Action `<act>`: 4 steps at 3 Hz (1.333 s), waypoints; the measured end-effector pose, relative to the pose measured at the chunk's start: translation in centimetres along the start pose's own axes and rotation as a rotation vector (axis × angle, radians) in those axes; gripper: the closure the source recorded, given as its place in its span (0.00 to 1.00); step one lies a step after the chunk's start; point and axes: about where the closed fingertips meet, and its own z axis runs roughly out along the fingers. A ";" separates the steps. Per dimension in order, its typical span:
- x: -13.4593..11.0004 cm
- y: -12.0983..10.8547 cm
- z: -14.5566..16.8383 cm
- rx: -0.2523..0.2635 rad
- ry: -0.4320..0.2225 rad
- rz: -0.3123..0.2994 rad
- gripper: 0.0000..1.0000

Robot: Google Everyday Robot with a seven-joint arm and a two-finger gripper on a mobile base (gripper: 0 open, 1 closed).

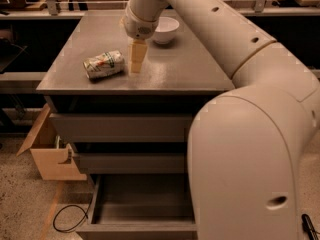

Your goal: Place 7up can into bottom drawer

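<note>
The 7up can (104,64), dented, whitish-silver with green and red marks, lies on its side on the grey cabinet top (180,69), left of centre. My gripper (136,64) points down onto the top just right of the can, a small gap apart from it and holding nothing. The bottom drawer (142,204) is pulled out below; the inside looks empty and my arm hides its right part.
A white bowl (166,30) stands on the cabinet top behind the gripper. Two shallower grey drawers (120,129) sit above the bottom one, the middle one slightly out. An open cardboard box (47,154) stands on the floor at left, a black cable (67,219) beside it.
</note>
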 end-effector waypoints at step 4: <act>-3.7 -0.9 5.5 -0.113 0.097 -0.132 0.00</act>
